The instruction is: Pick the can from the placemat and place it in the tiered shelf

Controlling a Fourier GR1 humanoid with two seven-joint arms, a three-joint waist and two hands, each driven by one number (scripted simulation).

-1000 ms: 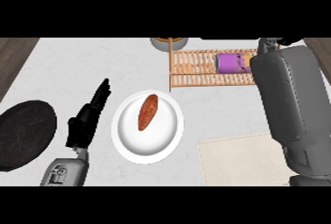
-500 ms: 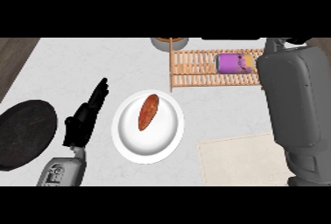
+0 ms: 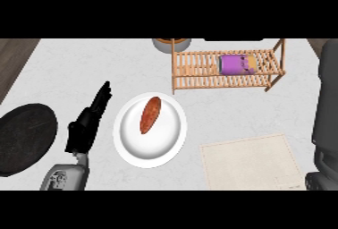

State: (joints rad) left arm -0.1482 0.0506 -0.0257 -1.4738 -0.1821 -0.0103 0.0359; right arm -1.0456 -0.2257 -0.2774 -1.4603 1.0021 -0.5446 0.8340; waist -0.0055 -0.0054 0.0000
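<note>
The purple can (image 3: 238, 64) lies on its side on the upper tier of the wooden tiered shelf (image 3: 198, 58) at the back of the counter, with no hand on it. The beige placemat (image 3: 251, 163) at the front right has nothing on it. My left hand (image 3: 86, 126) rests open left of the white plate, fingers straight and pointing away from me. Of my right arm only the grey forearm (image 3: 327, 112) shows along the right edge, right of the shelf; its hand is out of the picture.
A white plate (image 3: 150, 150) with an orange-brown piece of food (image 3: 150, 114) sits in the middle. A black round pan (image 3: 23, 138) lies at the left edge. A grey pot (image 3: 171, 44) stands behind the shelf's left post.
My right arm has pulled back to the right, away from the shelf, uncovering its right half. The can stays on the shelf. The left hand has not moved.
</note>
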